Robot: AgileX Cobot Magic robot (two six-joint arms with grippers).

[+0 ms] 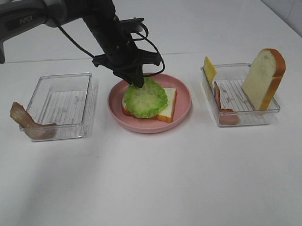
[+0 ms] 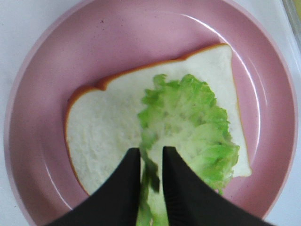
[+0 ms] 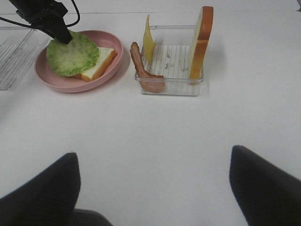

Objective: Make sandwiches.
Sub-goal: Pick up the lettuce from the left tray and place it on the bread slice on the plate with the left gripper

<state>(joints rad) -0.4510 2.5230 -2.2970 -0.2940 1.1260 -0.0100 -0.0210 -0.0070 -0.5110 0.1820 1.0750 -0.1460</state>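
The left fingers (image 2: 117,188) pinched the lettuce (image 2: 188,122) by its far edge over the bread slice (image 2: 103,127), so a sticky release could drag it onto the plate (image 2: 42,94).

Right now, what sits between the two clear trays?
A pink plate carrying a bread slice topped with lettuce, seen in the exterior high view.

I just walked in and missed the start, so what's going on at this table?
The left gripper, jaws closed on the lettuce, holds it on top of a bread slice on the pink plate. The right gripper hangs open over the table, holding nothing. Waiting at the right tray: a second bread slice, cheese and bacon. Another bacon strip hangs over the left tray.
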